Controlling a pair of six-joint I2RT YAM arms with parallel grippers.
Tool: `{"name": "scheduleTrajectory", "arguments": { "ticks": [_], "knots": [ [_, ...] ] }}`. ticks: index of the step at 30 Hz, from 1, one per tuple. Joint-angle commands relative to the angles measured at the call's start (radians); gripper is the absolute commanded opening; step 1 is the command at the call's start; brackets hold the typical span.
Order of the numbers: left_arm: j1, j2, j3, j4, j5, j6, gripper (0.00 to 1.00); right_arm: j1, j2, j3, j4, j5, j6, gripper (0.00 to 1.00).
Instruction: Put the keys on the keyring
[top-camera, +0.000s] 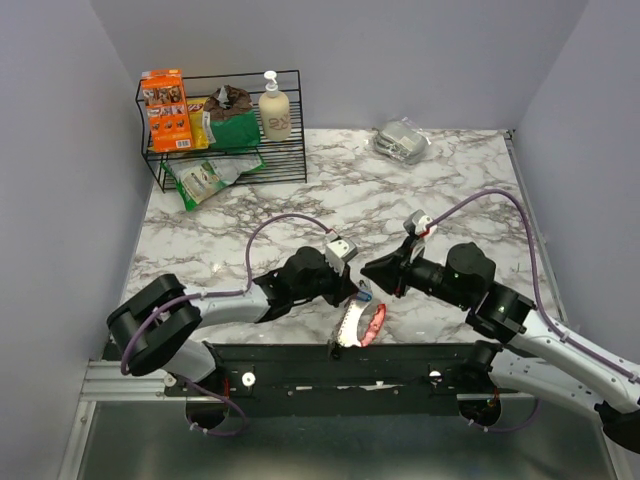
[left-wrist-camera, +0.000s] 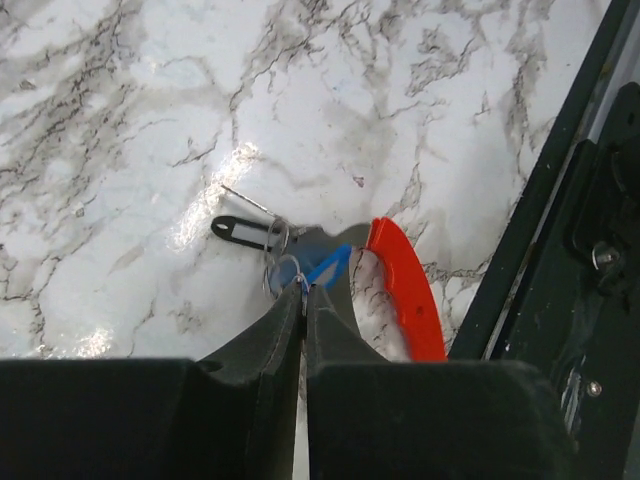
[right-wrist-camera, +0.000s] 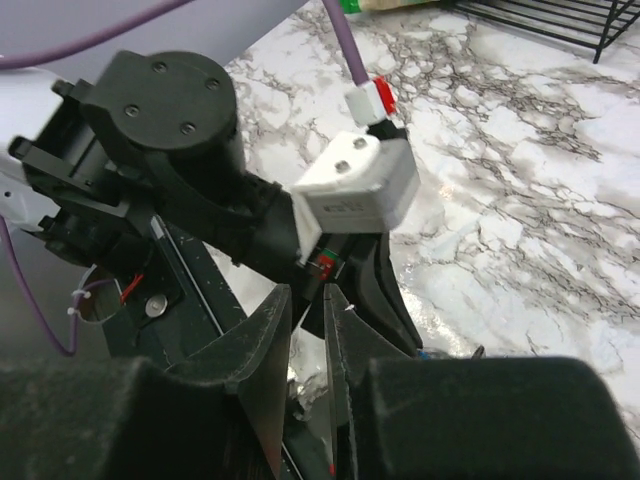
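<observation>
The keyring's curved red clip lies on the marble by the near edge, also seen from above as the red clip. A small silver ring with the blue-headed key sits right at my left gripper, whose jaws are pressed nearly together on the ring's wire. A dark-headed key lies flat just beyond. From above, my left gripper and my right gripper are near each other but apart over the keys, the right one higher. My right gripper shows a narrow empty gap, pointing at the left wrist.
A black wire rack with snack bags and a soap bottle stands at the back left. A silver packet lies at the back right. The black base rail runs along the near edge, close to the red clip.
</observation>
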Motion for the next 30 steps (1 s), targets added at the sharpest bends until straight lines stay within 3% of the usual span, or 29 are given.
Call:
{"name": "scheduleTrajectory", "arguments": {
  "ticks": [1, 5, 12, 16, 25, 30],
  "knots": [
    [-0.006, 0.077, 0.062, 0.039, -0.035, -0.022, 0.16, -0.005, -0.023, -0.017, -0.015, 0.046, 0.004, 0.29],
    [-0.009, 0.140, 0.085, 0.045, -0.031, -0.034, 0.22, -0.005, -0.038, -0.018, -0.023, 0.056, 0.004, 0.32],
    [-0.016, 0.151, 0.091, 0.033, -0.037, -0.046, 0.50, -0.008, -0.078, -0.024, -0.032, 0.085, 0.004, 0.60],
    [-0.016, 0.121, 0.076, 0.047, -0.050, -0.045, 0.64, -0.008, -0.089, -0.029, -0.032, 0.089, 0.010, 0.69],
    [-0.009, 0.021, 0.043, 0.077, -0.116, -0.066, 0.76, -0.008, -0.113, -0.029, -0.032, 0.088, 0.018, 0.88],
    [0.051, -0.057, 0.020, 0.082, -0.127, -0.114, 0.79, -0.008, -0.127, -0.033, -0.032, 0.085, 0.020, 0.96]
  ]
}}
